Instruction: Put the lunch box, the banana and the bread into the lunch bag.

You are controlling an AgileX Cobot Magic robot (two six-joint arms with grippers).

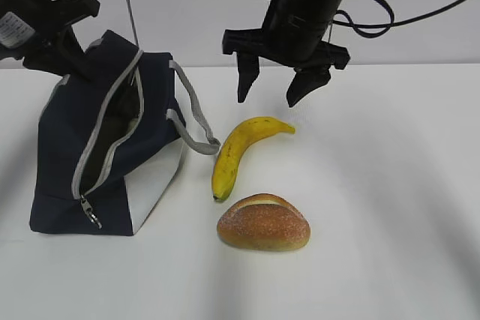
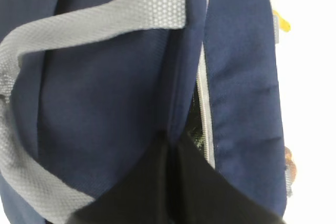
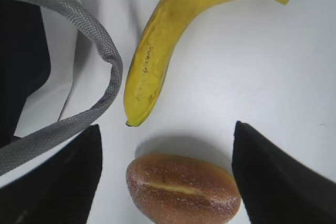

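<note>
**Exterior view: bag unzipped, fruit and roll on the bench**

Exterior view shows the lunch bag standing near the bench's left edge, its zipper parted. The left gripper is at the bag's back top corner; in the left wrist view its fingers pinch the navy fabric beside the zipper. The right gripper hangs above the bench's middle, jaws spread wide with nothing between them. Just beside the bag's grey strap lies the banana, and the bread sits near the banana's front tip, closer to the bench's front edge. I cannot see the lunch box anywhere.
</note>
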